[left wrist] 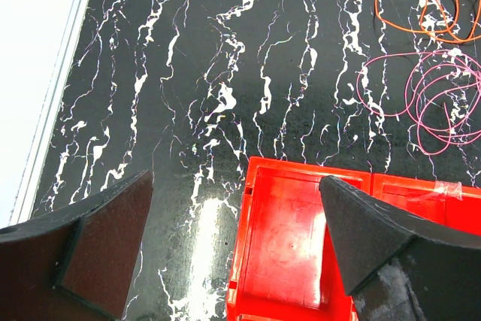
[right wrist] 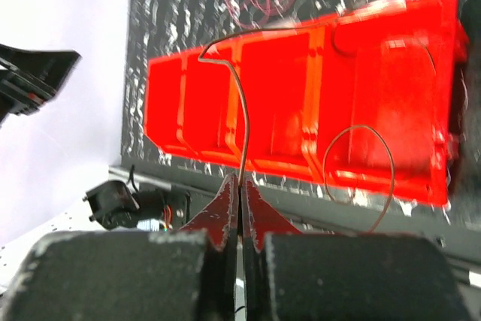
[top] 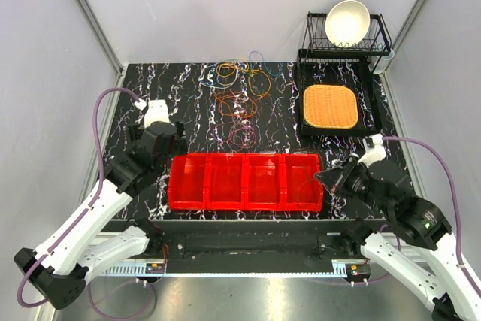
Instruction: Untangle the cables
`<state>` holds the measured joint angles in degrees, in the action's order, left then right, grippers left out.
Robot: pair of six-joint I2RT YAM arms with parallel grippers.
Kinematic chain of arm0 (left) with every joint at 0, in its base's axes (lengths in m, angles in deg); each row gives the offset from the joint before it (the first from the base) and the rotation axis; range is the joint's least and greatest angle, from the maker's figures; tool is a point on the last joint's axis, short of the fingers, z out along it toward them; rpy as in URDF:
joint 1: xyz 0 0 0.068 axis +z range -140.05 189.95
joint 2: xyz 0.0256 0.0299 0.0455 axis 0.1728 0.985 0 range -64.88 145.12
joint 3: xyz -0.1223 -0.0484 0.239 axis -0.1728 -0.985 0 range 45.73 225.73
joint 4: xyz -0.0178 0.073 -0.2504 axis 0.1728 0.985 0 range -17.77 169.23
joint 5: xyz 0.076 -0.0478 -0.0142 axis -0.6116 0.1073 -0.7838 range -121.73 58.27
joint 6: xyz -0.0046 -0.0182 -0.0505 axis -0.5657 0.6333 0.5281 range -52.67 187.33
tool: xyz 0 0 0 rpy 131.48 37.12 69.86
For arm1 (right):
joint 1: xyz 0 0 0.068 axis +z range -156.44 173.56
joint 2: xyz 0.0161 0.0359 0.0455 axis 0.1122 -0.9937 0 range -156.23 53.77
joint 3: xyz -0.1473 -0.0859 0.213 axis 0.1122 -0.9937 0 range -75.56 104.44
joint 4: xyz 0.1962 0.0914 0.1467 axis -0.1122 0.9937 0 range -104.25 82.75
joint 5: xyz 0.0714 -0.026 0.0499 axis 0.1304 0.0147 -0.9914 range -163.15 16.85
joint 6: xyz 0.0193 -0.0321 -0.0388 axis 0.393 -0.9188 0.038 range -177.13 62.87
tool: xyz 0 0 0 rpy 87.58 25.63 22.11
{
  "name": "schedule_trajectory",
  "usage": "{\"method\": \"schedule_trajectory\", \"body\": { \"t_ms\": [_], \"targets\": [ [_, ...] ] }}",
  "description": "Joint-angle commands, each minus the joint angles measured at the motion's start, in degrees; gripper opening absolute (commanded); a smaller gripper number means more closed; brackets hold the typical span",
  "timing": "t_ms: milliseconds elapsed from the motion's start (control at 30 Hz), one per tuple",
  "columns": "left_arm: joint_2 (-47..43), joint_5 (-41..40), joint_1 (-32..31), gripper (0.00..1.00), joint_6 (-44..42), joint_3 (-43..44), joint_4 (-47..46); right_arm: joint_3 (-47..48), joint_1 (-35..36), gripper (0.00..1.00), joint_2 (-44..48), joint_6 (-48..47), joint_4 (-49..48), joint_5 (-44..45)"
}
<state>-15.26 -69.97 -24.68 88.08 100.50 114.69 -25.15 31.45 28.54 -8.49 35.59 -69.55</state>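
Note:
The cables [top: 240,84] lie in a loose tangle of orange, yellow and blue loops at the back middle of the table, and a pink-maroon loop [top: 242,137] lies nearer the red bin [top: 244,182]. My right gripper [right wrist: 240,186] is shut on a thin maroon cable [right wrist: 244,118] that arches up over the bin [right wrist: 316,110] and curls into its right compartment. My left gripper [left wrist: 235,182] is open above the bin's left end [left wrist: 289,238] with nothing between its fingers. The orange cable [left wrist: 421,1] and the pink cable [left wrist: 428,103] lie ahead of it to the right.
A black tray [top: 301,129] holding an orange woven mat [top: 329,105] sits at the back right. Behind it stands a dish rack [top: 383,39] with a white bowl [top: 347,22]. Grey walls close in the table's left, back and right sides.

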Motion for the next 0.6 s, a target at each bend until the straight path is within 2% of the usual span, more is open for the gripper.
{"method": "schedule_trajectory", "body": {
  "t_ms": [0,233,567],
  "targets": [
    [0.12,-0.96,-0.35,0.96,-0.63,0.70,-1.06,4.25,0.34,0.00,0.10,2.60,6.04,-2.45],
    [0.29,-1.31,-0.35,0.96,-0.54,0.70,-0.89,5.58,0.34,0.00,0.89,7.34,11.85,-7.36],
    [0.73,-1.84,-0.35,0.96,-0.36,0.70,-0.62,2.33,0.26,0.00,1.86,11.38,13.00,-14.48]
  ]
}}
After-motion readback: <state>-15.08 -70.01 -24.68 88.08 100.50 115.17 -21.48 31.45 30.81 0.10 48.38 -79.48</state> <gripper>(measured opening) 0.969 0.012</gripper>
